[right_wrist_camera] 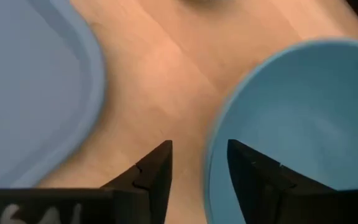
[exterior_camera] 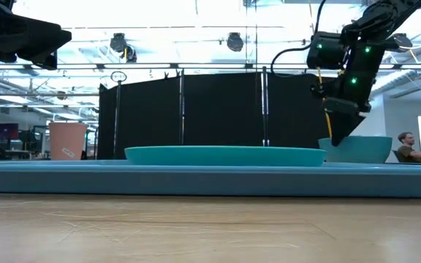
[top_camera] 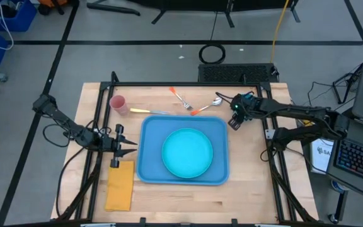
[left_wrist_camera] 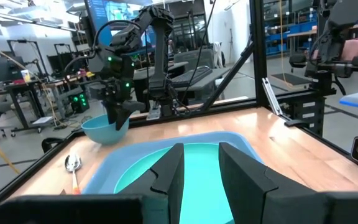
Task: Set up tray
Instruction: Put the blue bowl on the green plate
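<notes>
Tray (top_camera: 149, 165) sits mid-worktop w/ teal plate (top_camera: 187, 152) on it. Your right end effector (right_wrist_camera: 197, 163), fingers apart, straddles blue bowl (right_wrist_camera: 303, 124) rim by tray's far-right corner. Left end effector (left_wrist_camera: 199, 163) apart, at tray's left edge.

My bench (top_camera: 244, 189) is pale wood with a fine grain, framed in black. The tray (top_camera: 149, 165) is light blue; the plate (top_camera: 187, 152) on it is a brighter teal. The napkin (top_camera: 120, 185) is yellow-orange, the cup (top_camera: 118, 103) dusty pink. The bowl (left_wrist_camera: 104, 130) is light blue. My right tool (exterior_camera: 340, 128) is black, with small green lights above it. The spoon (top_camera: 208, 106) has an orange handle.
</notes>
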Motion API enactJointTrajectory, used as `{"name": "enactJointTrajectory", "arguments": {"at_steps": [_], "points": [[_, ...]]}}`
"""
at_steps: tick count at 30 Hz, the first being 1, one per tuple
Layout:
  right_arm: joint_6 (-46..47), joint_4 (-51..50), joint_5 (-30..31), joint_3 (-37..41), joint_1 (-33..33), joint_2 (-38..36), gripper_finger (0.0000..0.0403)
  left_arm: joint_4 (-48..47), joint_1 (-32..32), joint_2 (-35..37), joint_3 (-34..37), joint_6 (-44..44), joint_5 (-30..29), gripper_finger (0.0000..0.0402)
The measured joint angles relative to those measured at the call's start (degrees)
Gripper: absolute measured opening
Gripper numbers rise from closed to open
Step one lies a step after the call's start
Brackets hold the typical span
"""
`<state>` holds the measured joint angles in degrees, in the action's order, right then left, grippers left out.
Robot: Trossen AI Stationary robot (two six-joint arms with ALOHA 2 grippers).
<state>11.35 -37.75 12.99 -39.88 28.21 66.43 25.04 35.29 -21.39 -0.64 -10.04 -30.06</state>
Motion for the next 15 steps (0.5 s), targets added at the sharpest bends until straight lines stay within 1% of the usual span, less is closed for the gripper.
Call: {"name": "enactJointTrajectory", "arguments": {"at_steps": [5,10,11,15], "points": [[-0.43,1.29,0.2,2.93,0.0,0.0,0.009,0.0,0.0,0.01,0.0,0.0,0.01,0.0106],[-2.25,3.89,0.23,4.39,0.0,0.01,0.0016,0.0,0.0,0.01,0.0,-0.11,0.01,0.0106],[-2.81,4.11,0.24,4.4,-0.02,0.0,0.0009,0.0,0.0,0.0,0.0,-0.17,0.0,0.0106],[-3.27,6.03,0.31,4.48,-0.17,0.0,0.0008,0.0,0.0,0.0,0.0,-0.22,0.0,0.0106]]}}
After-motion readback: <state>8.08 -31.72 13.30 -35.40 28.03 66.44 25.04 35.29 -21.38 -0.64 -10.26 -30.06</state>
